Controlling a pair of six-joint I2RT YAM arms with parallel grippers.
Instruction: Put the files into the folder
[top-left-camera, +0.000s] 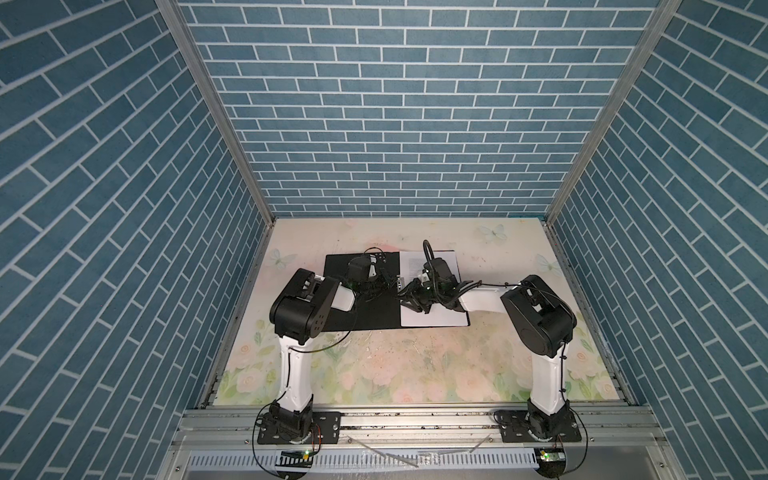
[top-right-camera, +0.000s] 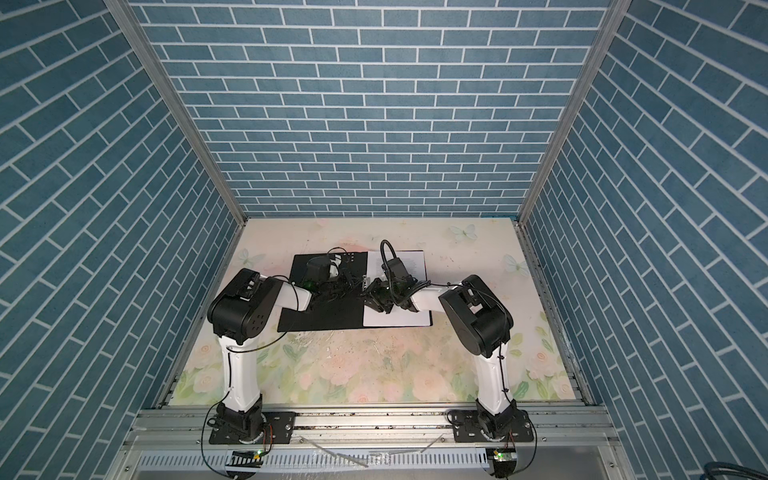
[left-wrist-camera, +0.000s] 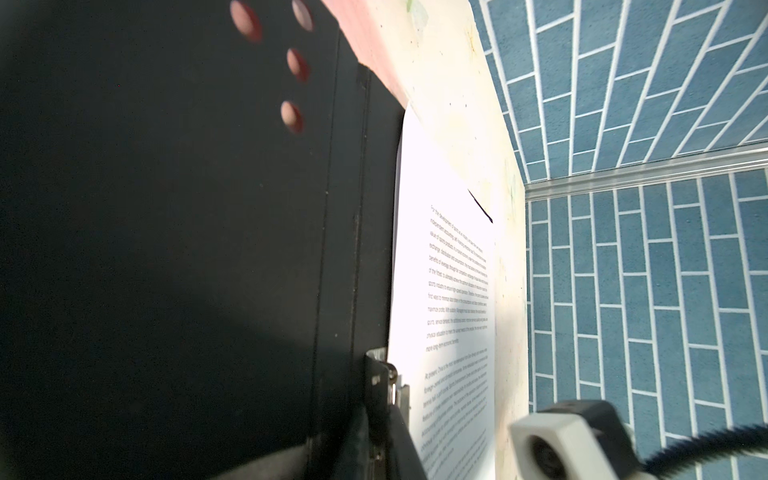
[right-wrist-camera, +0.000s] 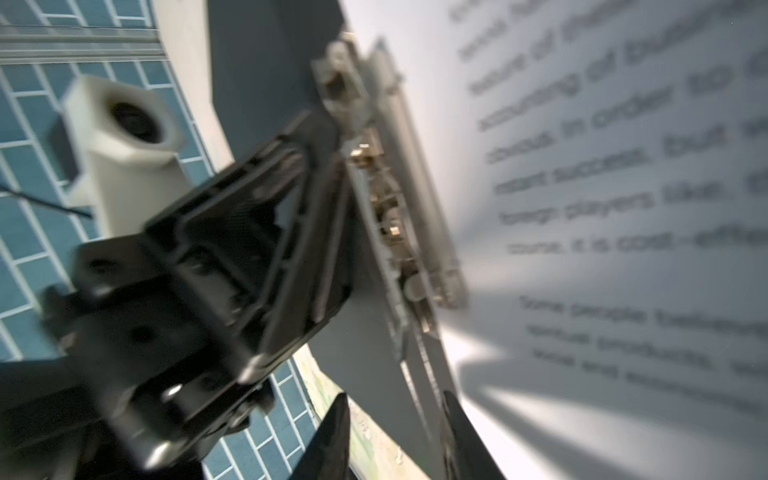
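We see an open folder (top-left-camera: 374, 318) lying flat on the floral desk (top-left-camera: 374, 365), its matte black inside facing up. The files (top-left-camera: 432, 318), white printed sheets, lie squared on its right half. Their inner edge sits against the metal spring clip (left-wrist-camera: 386, 374) at the spine. The step in hand looks like fastening the sheets under that clip. The left hand (right-wrist-camera: 330, 145) reaches the clip from over the bare black half. Its fingers stand close together at the clip's lever, but we cannot tell whether they pinch it. The right hand (right-wrist-camera: 395, 424) hovers low over the sheets' inner edge just beside the clip, spread and holding nothing. Next, we judge, the clip must settle down onto the paper without shifting it. Then the bare left cover needs lifting by its outer edge and folding over the files.
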